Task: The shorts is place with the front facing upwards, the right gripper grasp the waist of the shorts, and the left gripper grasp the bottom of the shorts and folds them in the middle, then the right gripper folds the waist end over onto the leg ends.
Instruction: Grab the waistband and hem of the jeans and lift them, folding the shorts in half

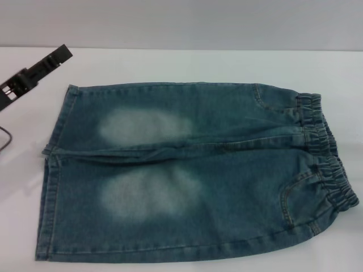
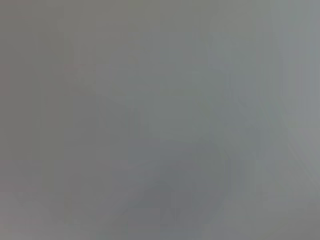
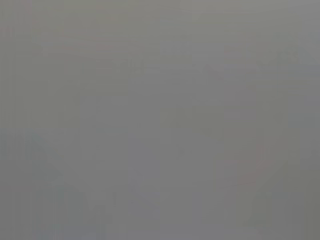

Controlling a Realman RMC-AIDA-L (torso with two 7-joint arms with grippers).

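Blue denim shorts (image 1: 193, 170) lie flat and front up on the white table (image 1: 170, 62) in the head view. The elastic waist (image 1: 326, 153) is at the right and the leg ends (image 1: 51, 170) at the left. Pale faded patches mark both legs. My left gripper (image 1: 57, 58), black, hovers at the upper left, beyond the far leg corner and apart from the cloth. My right gripper is out of view. Both wrist views show only plain grey.
A thin dark cable (image 1: 5, 139) loops at the left edge of the table. A grey wall (image 1: 181, 22) runs behind the table's far edge. White tabletop shows on the far side of the shorts and to their left.
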